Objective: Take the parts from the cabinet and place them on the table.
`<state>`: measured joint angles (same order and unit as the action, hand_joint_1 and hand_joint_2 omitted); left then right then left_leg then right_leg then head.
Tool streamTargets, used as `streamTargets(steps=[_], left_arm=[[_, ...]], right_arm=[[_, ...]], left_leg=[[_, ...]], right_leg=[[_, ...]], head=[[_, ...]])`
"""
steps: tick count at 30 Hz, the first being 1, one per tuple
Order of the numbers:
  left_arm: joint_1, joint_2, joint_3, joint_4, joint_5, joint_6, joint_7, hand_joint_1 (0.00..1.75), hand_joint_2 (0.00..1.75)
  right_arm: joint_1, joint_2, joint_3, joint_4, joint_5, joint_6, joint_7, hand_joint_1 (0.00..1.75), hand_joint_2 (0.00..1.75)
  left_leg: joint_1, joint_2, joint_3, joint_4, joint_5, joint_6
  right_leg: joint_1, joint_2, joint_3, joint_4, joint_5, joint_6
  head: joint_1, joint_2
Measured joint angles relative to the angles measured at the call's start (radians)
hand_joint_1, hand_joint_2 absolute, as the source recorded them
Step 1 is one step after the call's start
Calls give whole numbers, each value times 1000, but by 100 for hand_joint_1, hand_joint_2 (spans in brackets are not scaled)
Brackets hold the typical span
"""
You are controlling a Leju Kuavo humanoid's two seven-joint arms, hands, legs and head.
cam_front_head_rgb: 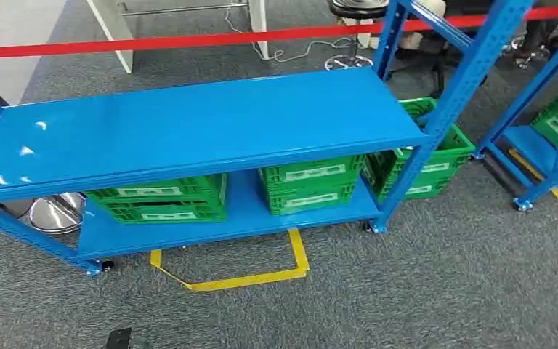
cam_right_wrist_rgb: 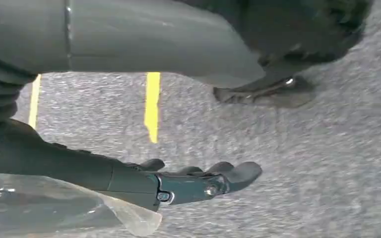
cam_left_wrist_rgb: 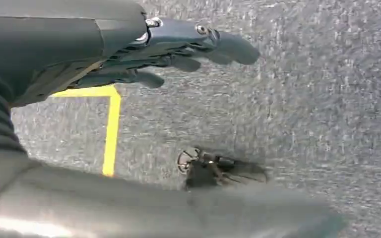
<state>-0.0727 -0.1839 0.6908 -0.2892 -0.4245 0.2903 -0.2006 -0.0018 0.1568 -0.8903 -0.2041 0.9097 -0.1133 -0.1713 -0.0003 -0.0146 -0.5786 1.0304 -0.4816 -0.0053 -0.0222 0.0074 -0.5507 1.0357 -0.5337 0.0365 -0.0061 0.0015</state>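
A blue shelf rack (cam_front_head_rgb: 189,123) stands ahead on grey carpet, its top shelf bare. Under it, on the lower shelf, sit two stacks of green crates (cam_front_head_rgb: 161,200) (cam_front_head_rgb: 311,183), and a third stack stands past the rack's right post. The top shelf hides what the crates hold. My left hand (cam_left_wrist_rgb: 178,47) hangs over the carpet with its fingers stretched out and nothing in them. My right hand (cam_right_wrist_rgb: 198,181) hangs the same way, fingers straight and empty. A clear glossy shape (cam_right_wrist_rgb: 54,208) lies by that wrist; I cannot tell what it is.
Yellow floor tape (cam_front_head_rgb: 261,276) marks a box in front of the rack. A red barrier band (cam_front_head_rgb: 152,42) runs behind it. A second blue rack (cam_front_head_rgb: 552,131) with green crates stands at the right. White table legs (cam_front_head_rgb: 116,22) and a stool (cam_front_head_rgb: 352,14) are beyond.
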Motion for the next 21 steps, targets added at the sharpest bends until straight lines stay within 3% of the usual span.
streamTargets(steps=[2,4,6,7,8,9,10,12,13,14,16,18,19,21], left_arm=[[8,14,-33,-8,22,-14,9,0,0],[21,21,-64,-11,40,-27,17,0,0],[37,30,-99,-11,62,-43,28,0,0],[47,31,-113,-11,72,-49,34,0,0],[62,35,-128,-11,83,-57,39,0,0],[78,37,-144,-11,93,-64,43,0,0],[91,40,-160,-9,102,-69,49,0,0],[115,48,-188,-5,122,-83,56,0,0],[125,55,-205,-3,132,-89,61,0,0],[131,56,-221,-2,143,-97,67,0,0],[145,65,-255,-2,161,-109,74,0,0],[158,73,-285,-2,182,-123,85,0,0],[158,79,-302,-3,193,-131,88,0,0],[153,87,-333,-15,211,-142,95,0,0]], right_arm=[[12,-8,41,0,-47,4,10,0,0],[16,-14,78,-7,-87,9,15,0,0],[17,-21,121,-18,-132,17,24,0,0],[17,-25,142,-26,-153,18,28,0,0],[16,-29,163,-36,-176,20,33,0,0],[14,-33,184,-48,-197,22,35,0,0],[10,-35,200,-59,-215,23,39,0,0],[2,-42,242,-89,-259,31,47,0,0],[0,-43,264,-101,-281,34,51,0,0],[-1,-46,285,-111,-302,36,53,0,0],[0,-53,326,-126,-343,41,64,0,0],[8,-60,369,-134,-387,46,71,0,0],[15,-67,390,-136,-412,49,74,0,0],[35,-73,426,-135,-451,55,85,0,0]], left_leg=[[5,0,2,1,0,-6],[6,3,-12,43,-37,-15],[8,3,-79,195,-115,-21],[8,3,-110,264,-141,-22],[8,3,-127,303,-147,-21],[8,3,-119,290,-127,-18],[8,3,-97,241,-91,-14],[5,4,-20,76,-6,-1],[0,8,5,26,-8,4],[-2,8,11,2,-14,5],[-4,6,6,7,-15,8],[6,7,15,-14,-5,21],[5,9,18,-19,-3,24],[4,10,16,-18,-4,31]], right_leg=[[1,-2,1,-2,3,-12],[-2,-5,4,-5,6,-25],[0,-10,4,-4,5,-33],[1,-12,4,-4,3,-35],[2,-14,4,-4,3,-36],[3,-13,6,-4,2,-36],[3,-13,7,-4,2,-36],[4,-12,12,-4,0,-33],[6,-14,11,-4,-2,-30],[10,-14,7,-1,-5,-23],[7,-20,7,-9,-1,-14],[9,-18,7,-12,-7,0],[8,-14,-3,9,-26,2],[8,-11,-70,152,-105,4]], head=[[1,0],[-5,0],[-6,0],[-5,0],[-6,0],[-6,0],[-6,0],[-6,0],[-5,0],[-6,0],[-5,0],[-5,0],[-1,0],[2,0]])
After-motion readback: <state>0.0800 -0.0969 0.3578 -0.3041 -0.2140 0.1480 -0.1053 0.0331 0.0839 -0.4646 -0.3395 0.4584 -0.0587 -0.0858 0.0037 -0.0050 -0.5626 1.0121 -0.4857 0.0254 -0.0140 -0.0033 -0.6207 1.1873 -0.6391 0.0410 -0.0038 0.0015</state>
